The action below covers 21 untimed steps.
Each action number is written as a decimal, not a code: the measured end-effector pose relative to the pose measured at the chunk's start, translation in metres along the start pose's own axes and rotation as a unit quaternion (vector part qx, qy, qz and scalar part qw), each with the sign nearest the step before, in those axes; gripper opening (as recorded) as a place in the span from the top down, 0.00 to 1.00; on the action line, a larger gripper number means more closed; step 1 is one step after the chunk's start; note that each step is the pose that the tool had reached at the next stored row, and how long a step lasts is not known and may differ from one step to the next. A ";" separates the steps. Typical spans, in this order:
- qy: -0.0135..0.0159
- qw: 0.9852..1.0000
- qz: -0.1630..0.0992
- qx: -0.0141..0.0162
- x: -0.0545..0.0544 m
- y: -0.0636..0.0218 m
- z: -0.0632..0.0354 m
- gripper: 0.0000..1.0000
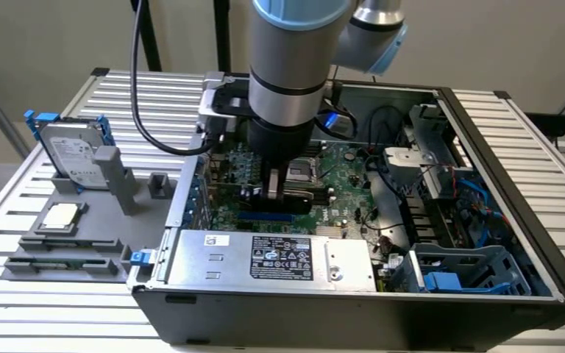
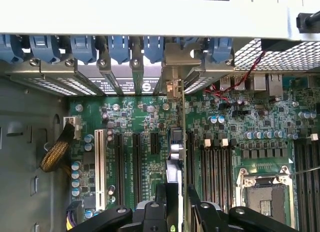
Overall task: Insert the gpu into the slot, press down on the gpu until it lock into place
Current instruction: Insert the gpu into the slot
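The open computer case (image 1: 361,316) lies on its side on the slatted table (image 1: 27,294), and the arm reaches straight down onto the green motherboard (image 2: 130,111). The gripper (image 1: 285,193) has its jaws clamped on the gpu (image 2: 175,142), one finger on each face. The card stands on edge among the expansion connectors. In the exterior view it sits just over the slot (image 1: 263,218), whose blue strip peeks out below it, so it looks not yet fully seated. Its metal end bracket (image 2: 172,86) lines up with the gap in the case's rear panel. To do this well, the card should stay upright and parallel to the groove. The push should go straight down and evenly along its length, because a tilt could jam one end.
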<state>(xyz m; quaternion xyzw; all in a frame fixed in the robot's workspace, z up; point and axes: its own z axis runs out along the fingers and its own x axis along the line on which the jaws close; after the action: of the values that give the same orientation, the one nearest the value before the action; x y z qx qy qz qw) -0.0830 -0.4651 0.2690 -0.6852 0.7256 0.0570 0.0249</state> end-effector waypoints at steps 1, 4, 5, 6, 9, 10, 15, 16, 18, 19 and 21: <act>0.000 1.000 0.000 0.000 0.000 -0.0005 0.0001 0.74; 0.000 1.000 0.000 0.000 0.000 -0.0011 0.0008 0.74; 0.000 1.000 0.000 0.000 0.000 -0.0012 0.0014 0.74; 0.000 1.000 0.000 0.000 0.000 -0.0013 0.0019 0.74; 0.001 1.000 0.000 0.000 0.000 -0.0014 0.0032 0.74; 0.001 1.000 -0.001 0.000 0.000 -0.0016 0.0035 0.74; 0.004 1.000 -0.002 -0.002 0.001 -0.0023 0.0055 0.74; 0.004 1.000 -0.003 -0.003 0.001 -0.0024 0.0059 0.74; 0.005 1.000 -0.004 -0.004 0.001 -0.0027 0.0065 0.74; 0.006 1.000 -0.005 -0.004 0.001 -0.0028 0.0068 0.74; 0.006 1.000 -0.006 -0.005 0.001 -0.0032 0.0073 0.74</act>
<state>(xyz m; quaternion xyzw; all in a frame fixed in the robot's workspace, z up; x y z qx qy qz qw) -0.0802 -0.4650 0.2616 -0.6902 0.7212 0.0561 0.0175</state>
